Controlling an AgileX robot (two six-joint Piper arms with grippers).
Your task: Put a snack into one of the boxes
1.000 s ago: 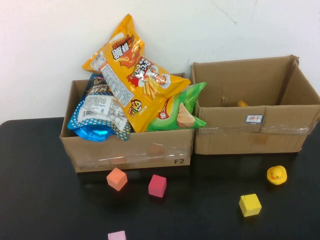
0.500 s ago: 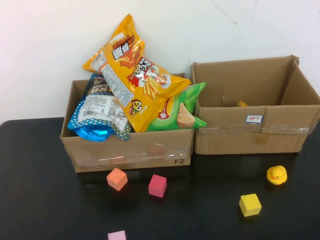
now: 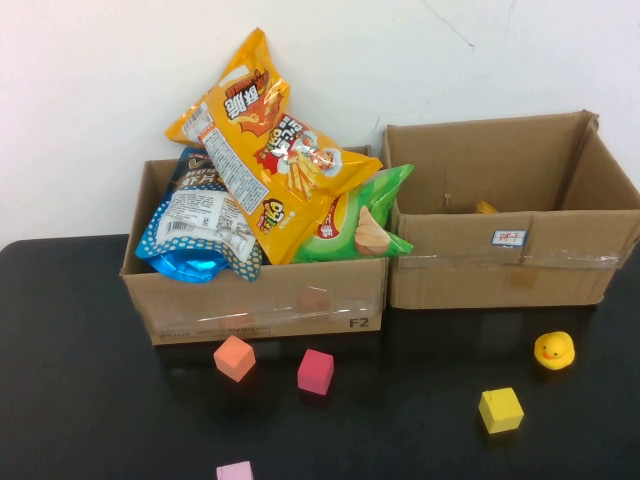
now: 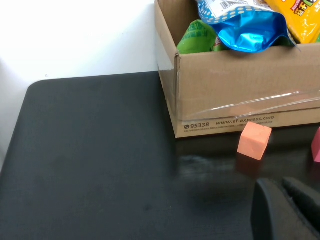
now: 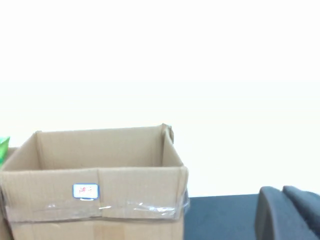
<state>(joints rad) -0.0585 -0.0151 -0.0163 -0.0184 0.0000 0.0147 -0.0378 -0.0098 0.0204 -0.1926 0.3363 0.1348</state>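
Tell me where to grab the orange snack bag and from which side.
Likely best: pinch the orange snack bag by its crimped top edge, coming from above. It leans atop the pile in the left box, that end sticking up free. Left gripper and right gripper are shut, raised, away from it.

Brown boxes point(image 3: 255, 300), orange snack bag point(image 3: 262, 150) (red print), yellow duck point(image 3: 553, 350).

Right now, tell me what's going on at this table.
Nothing is being handled. The left claw sits shut, raised over the black table near the orange cube; the right claw is moving, shut, beside the labelled box. The left box is heaped with snack bags. No snack has been picked up.
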